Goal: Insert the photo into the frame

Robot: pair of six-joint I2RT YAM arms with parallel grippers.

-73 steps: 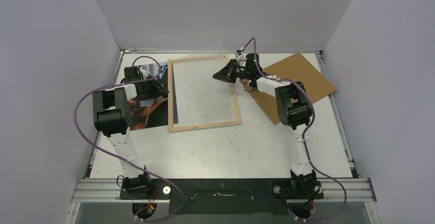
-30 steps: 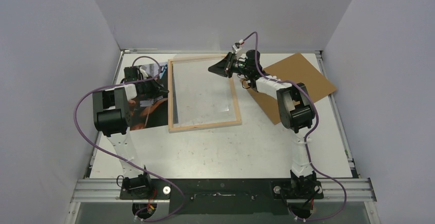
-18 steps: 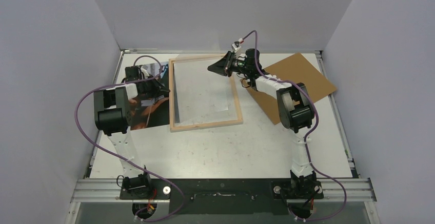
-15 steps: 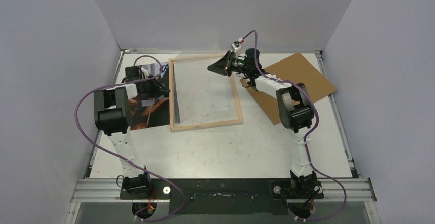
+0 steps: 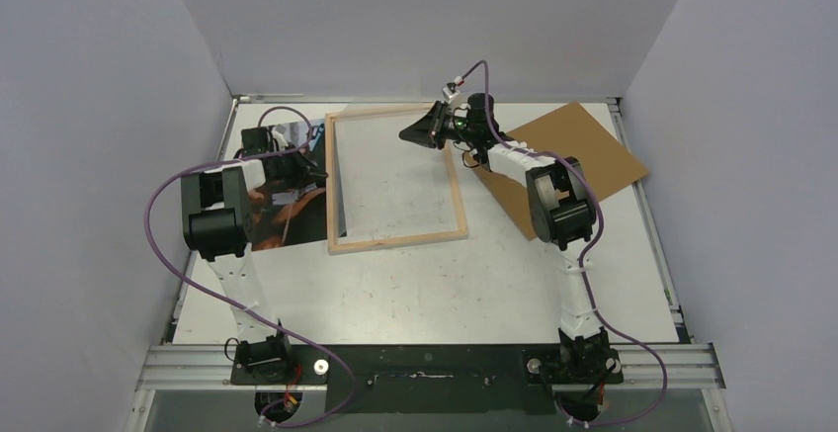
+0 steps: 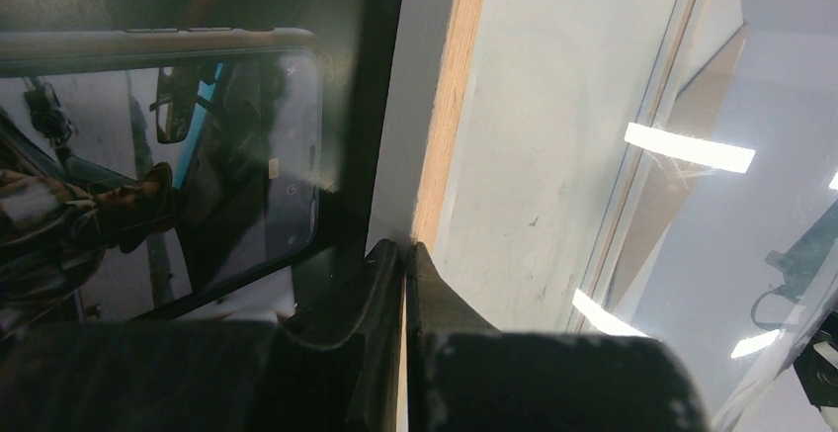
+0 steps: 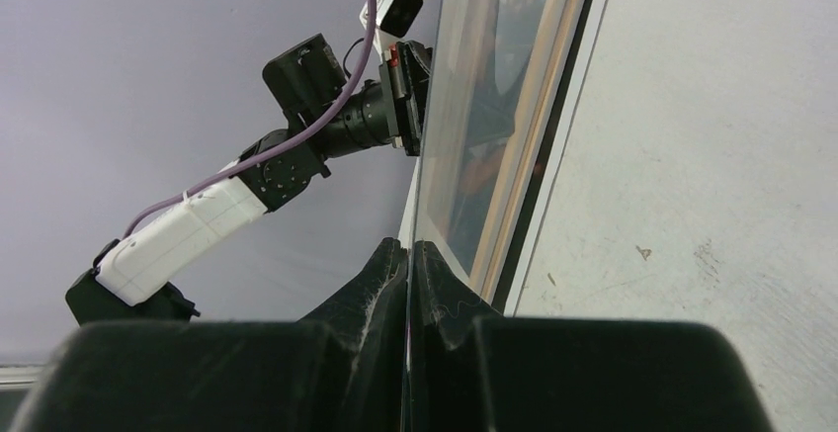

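The frame (image 5: 395, 241) lies wood side up in the middle of the table. My left gripper (image 5: 321, 172) is shut against its left rail; the left wrist view shows the jaws (image 6: 406, 250) closed against the wood edge (image 6: 447, 116). The photo (image 5: 285, 216) lies face up left of the frame, partly under the left arm, and its dark car picture (image 6: 148, 165) shows beside the rail. My right gripper (image 5: 407, 135) hovers over the frame's far right part. It is shut (image 7: 408, 246) on the edge of a clear pane (image 7: 474, 86), which is held tilted up above the frame.
A brown backing board (image 5: 583, 150) lies flat at the far right, partly under the right arm. Grey walls enclose the table on three sides. The left arm (image 7: 296, 145) shows beyond the pane in the right wrist view.
My right gripper has moved left and a little farther back with the clear pane, raising that edge off the frame. The left gripper has stayed shut against the frame's left rail.
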